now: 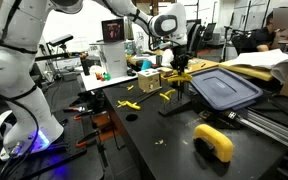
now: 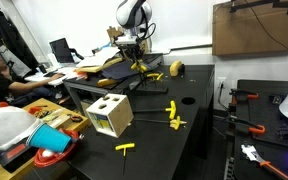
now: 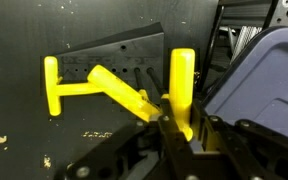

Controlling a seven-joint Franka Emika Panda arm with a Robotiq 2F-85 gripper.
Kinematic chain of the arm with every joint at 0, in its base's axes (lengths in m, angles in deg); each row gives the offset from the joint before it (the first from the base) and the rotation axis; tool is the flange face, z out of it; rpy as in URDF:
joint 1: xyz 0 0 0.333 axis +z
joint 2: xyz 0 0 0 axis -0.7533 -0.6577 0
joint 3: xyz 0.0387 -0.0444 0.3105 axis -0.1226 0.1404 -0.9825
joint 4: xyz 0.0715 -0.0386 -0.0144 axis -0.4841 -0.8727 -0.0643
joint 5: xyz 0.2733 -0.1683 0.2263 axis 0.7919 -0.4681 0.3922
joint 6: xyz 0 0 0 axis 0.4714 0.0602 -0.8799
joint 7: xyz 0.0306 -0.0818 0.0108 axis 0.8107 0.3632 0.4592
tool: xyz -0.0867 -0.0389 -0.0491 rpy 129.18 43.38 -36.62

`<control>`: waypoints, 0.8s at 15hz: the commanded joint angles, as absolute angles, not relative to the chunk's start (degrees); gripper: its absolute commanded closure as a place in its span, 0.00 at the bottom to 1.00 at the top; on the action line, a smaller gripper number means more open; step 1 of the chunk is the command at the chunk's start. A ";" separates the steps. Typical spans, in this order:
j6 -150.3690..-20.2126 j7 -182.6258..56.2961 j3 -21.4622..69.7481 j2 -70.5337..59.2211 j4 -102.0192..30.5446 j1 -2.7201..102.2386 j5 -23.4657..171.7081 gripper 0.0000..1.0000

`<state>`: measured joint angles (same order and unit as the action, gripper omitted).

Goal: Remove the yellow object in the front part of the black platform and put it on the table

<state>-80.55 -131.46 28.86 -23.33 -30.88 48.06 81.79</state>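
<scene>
In the wrist view my gripper (image 3: 187,125) is shut on an upright yellow peg-shaped object (image 3: 182,80) at the near end of the black platform (image 3: 119,52). A second yellow T-shaped object (image 3: 79,86) stands upright on the platform to its left. In both exterior views the gripper (image 1: 181,72) (image 2: 136,58) hangs low over the platform (image 1: 177,106), beside the grey-blue lid. Whether the held object has left the plate cannot be told.
The grey-blue ribbed lid (image 1: 225,88) (image 3: 259,70) lies close beside the platform. Loose yellow pieces (image 1: 130,104) (image 2: 172,111) lie on the black table (image 1: 164,145). A wooden box (image 2: 110,115) and a yellow curved block (image 1: 215,141) stand further off.
</scene>
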 commanded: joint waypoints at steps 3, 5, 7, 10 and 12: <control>-80.44 -127.58 29.47 -16.01 -37.02 49.80 78.29 0.94; -79.42 -126.51 29.55 -13.46 -39.01 50.52 76.15 0.94; -78.11 -125.28 29.22 -10.95 -40.90 50.90 74.52 0.94; -77.18 -123.34 28.60 -6.98 -43.94 51.31 72.62 0.94; -76.74 -121.15 27.90 -4.47 -45.50 51.21 72.11 0.94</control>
